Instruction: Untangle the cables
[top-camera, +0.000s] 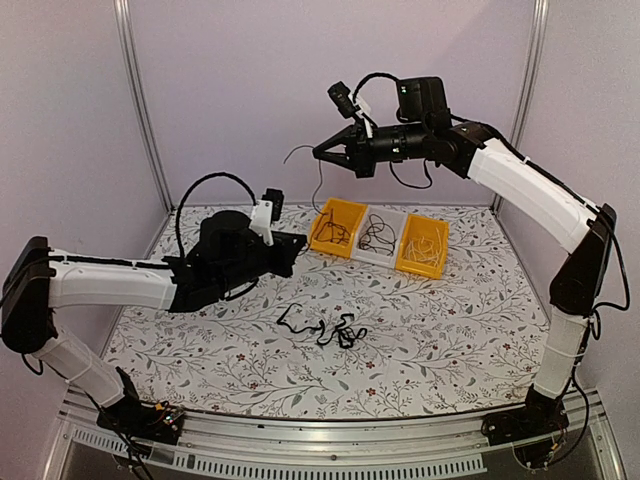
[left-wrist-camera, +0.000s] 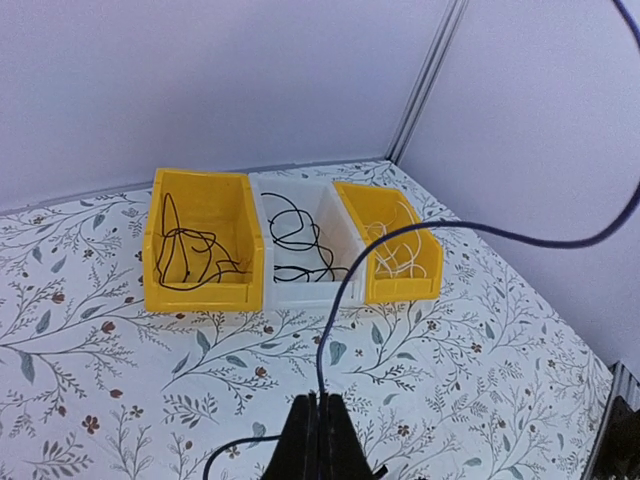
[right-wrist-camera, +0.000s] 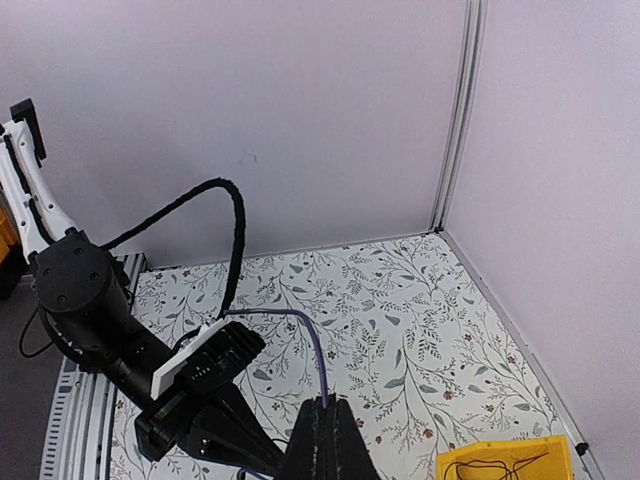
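Note:
A clump of thin black cables (top-camera: 325, 328) lies on the flowered table, near the middle. One thin dark cable (top-camera: 320, 185) hangs between my two grippers. My right gripper (top-camera: 318, 153) is high above the table's back and is shut on that cable's upper part (right-wrist-camera: 312, 340). My left gripper (top-camera: 302, 245) is lower, but well above the table, just left of the bins, and is shut on the cable's lower part (left-wrist-camera: 328, 330). From the left jaws the strand rises and arcs off to the right (left-wrist-camera: 520, 236). A short free end sticks out left of the right gripper.
Three bins stand side by side at the back: a yellow bin (top-camera: 347, 208) with black wires, a white bin (top-camera: 385, 213) with a black wire, a yellow bin (top-camera: 426, 222) with pale wires. Purple walls and metal corner posts enclose the table.

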